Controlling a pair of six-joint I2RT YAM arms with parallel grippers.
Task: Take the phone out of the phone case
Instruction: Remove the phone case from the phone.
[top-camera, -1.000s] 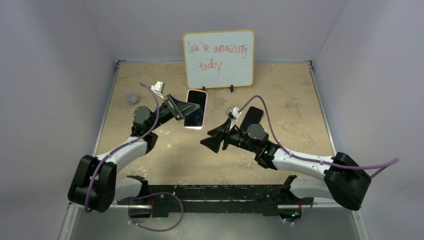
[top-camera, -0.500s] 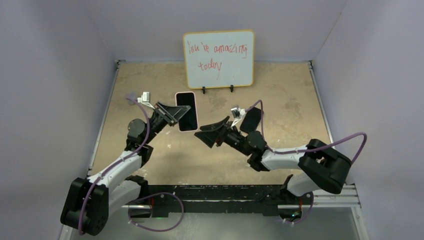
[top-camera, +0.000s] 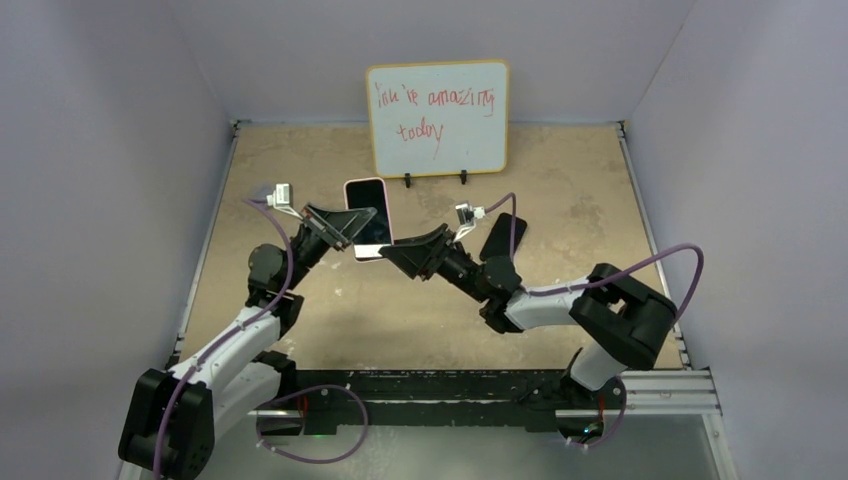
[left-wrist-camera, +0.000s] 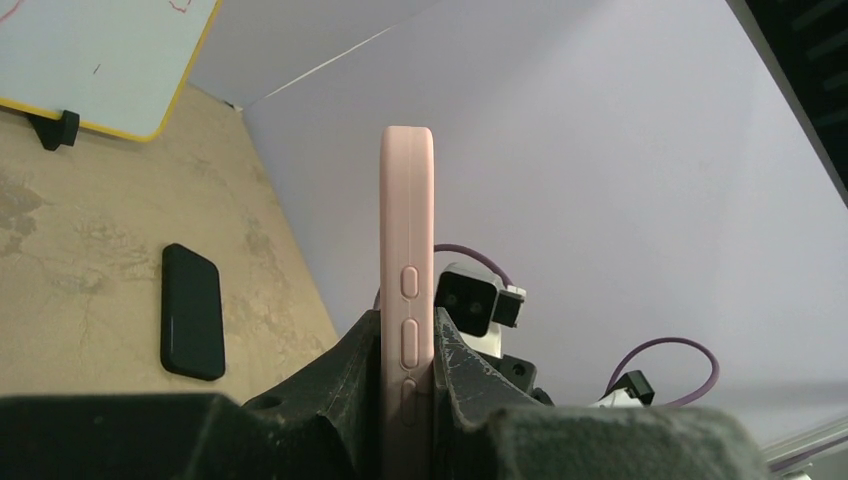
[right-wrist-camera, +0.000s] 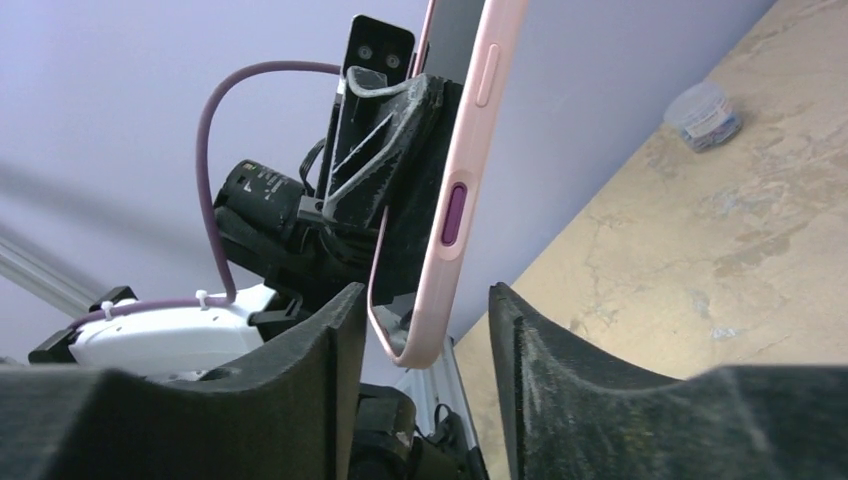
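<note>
A phone (top-camera: 374, 228) in its pink phone case (left-wrist-camera: 407, 230) is held clear of the tan tabletop (top-camera: 560, 170) by the left gripper (top-camera: 350, 228), whose fingers are closed tight on the front and back faces near the middle. Seen from above, the long axis is tipped up off the table, the top end pointed toward the whiteboard (top-camera: 437, 115) at the back and the dark screen turned up and to the right. From the left wrist, the case is seen edge-on and upright, its side buttons facing the camera. The right gripper (right-wrist-camera: 425, 300) is set at the case's bottom corner with its fingers parted about halfway, one on each side; a gap is seen beside the right-hand finger (right-wrist-camera: 560, 360), and nothing is gripped. A black phone-shaped slab (top-camera: 503, 236) is seen lying flat on the table behind the right arm, and a small round container (right-wrist-camera: 705, 113) is seen farther off.
</note>
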